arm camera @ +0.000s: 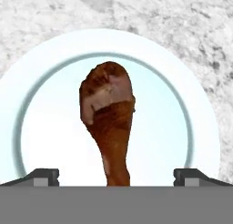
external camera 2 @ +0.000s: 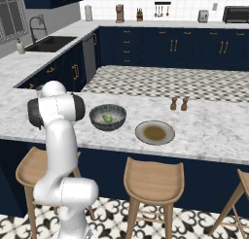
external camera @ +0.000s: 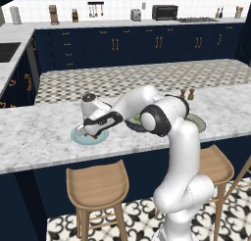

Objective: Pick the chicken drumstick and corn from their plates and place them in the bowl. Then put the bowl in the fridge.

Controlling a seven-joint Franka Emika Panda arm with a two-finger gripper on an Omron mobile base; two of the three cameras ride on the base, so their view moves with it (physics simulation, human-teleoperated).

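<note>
Claw [arm camera: 116,176] low over the blue plate [external camera: 78,138], pointing down at it. In the hand view both finger tips [arm camera: 42,176] stand wide apart at the bottom edge, one on each side of the drumstick's thin end. Jaws open, nothing gripped.

Drumstick [arm camera: 110,123] lies in the middle of the blue plate [arm camera: 191,100], thick end away from the claw, bone end running down between the tips. No contact with either tip visible.

Left base view: arm bent over the marble surface [external camera: 34,132], hand [external camera: 93,122] covering most of the blue plate; only the plate's rim shows around it.

Right base view: bowl [external camera 2: 107,117] sits on the surface [external camera 2: 214,126] near the arm's shoulder. Corn [external camera 2: 107,118] inside it, yellow-green, on the bowl's floor. Second plate [external camera 2: 154,132], grey rim and brown centre, just beside the bowl to the right, bare. Two small shakers [external camera 2: 179,104] stand farther back on the surface.

Three wooden stools along the near side, one [external camera 2: 153,177] below the grey plate.
</note>
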